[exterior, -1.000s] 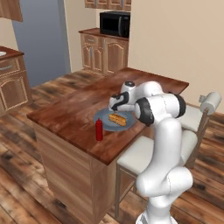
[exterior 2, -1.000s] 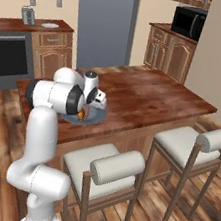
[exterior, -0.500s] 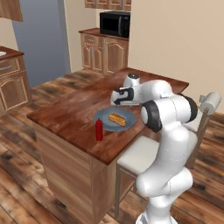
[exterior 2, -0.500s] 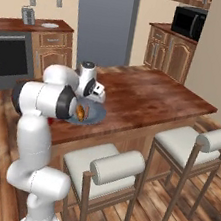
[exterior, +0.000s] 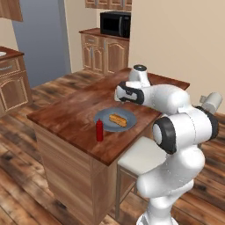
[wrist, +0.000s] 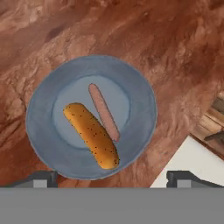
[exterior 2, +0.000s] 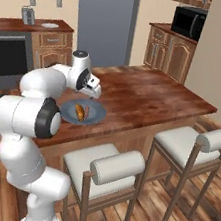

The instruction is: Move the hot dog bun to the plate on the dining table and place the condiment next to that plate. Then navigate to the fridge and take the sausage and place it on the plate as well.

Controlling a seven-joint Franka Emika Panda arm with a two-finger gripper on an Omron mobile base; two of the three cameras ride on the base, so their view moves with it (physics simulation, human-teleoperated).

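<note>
The blue-grey plate [wrist: 40,131] lies on the dining table [wrist: 175,52] near its front edge. On it, side by side, rest the tan-orange hot dog bun [wrist: 92,136] and the slim reddish sausage [wrist: 104,112]. My gripper [wrist: 113,179] hovers above the plate, open and empty, with its fingertips [wrist: 41,179] spread wide. In the left base view the gripper [exterior: 120,94] hangs just behind the plate [exterior: 103,117] and bun [exterior: 117,119]. The red condiment [exterior: 99,130] stands upright just beside the plate. From the right, the gripper [exterior 2: 93,91] is over the plate [exterior 2: 95,111], bun [exterior 2: 79,111] and sausage [exterior 2: 86,112].
White padded stools [exterior: 140,156] [exterior 2: 109,165] [exterior 2: 193,141] stand against the dining table's [exterior: 66,118] near side; one shows in the hand view [wrist: 192,162]. The grey fridge [exterior 2: 104,20] [exterior: 39,39] stands beyond the table, door shut. Cabinets with a microwave [exterior: 115,24] line the back wall.
The hand has lifted slightly above the plate and the elbow has swung round toward the base. The jaws stay wide; bun, sausage and bottle have not moved.
</note>
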